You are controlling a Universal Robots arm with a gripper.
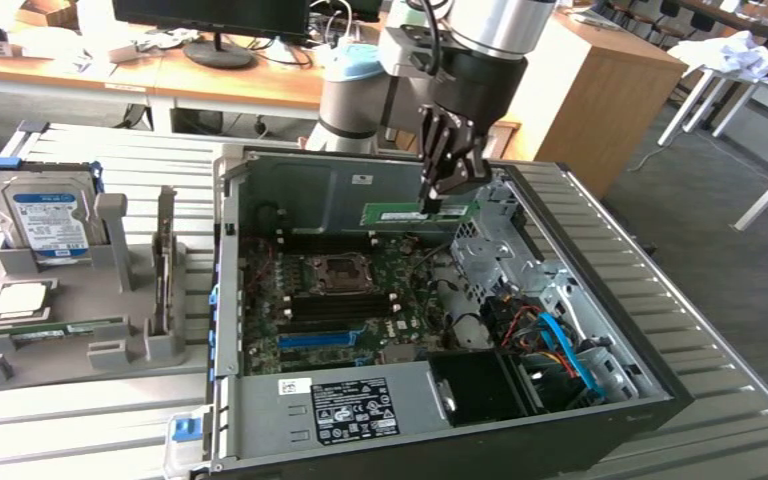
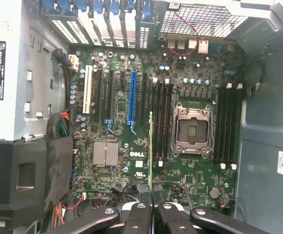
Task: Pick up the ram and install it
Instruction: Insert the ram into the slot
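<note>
Black metal two-finger gripper (image 1: 434, 203) on a silver-and-black arm, clamped shut on the ram (image 1: 398, 213), a long, thin, flat green circuit-board stick. The stick is held by its upper long edge, near its middle, and hangs on edge in the air above the open dark steel computer case (image 1: 317, 185).

The landmark is the square silver CPU socket (image 1: 335, 270) with its hinged metal frame. In the exterior view the stick hangs higher than the socket, toward the case's grey rear wall. Its long axis is level and runs from the exterior view's left to its right.

In the wrist view the stick (image 2: 150, 146) shows edge-on as a thin green line running out from the gripper (image 2: 151, 208). It is parallel to the ribbed black memory slots (image 2: 163, 122) beside the socket (image 2: 193, 130) and lies between them and the long blue plastic slot (image 2: 132, 97).

The case is lidless, leaving open air over the green motherboard (image 2: 131, 168). A perforated grey metal drive cage (image 1: 498, 240) stands near the stick's end at the exterior view's right.
</note>
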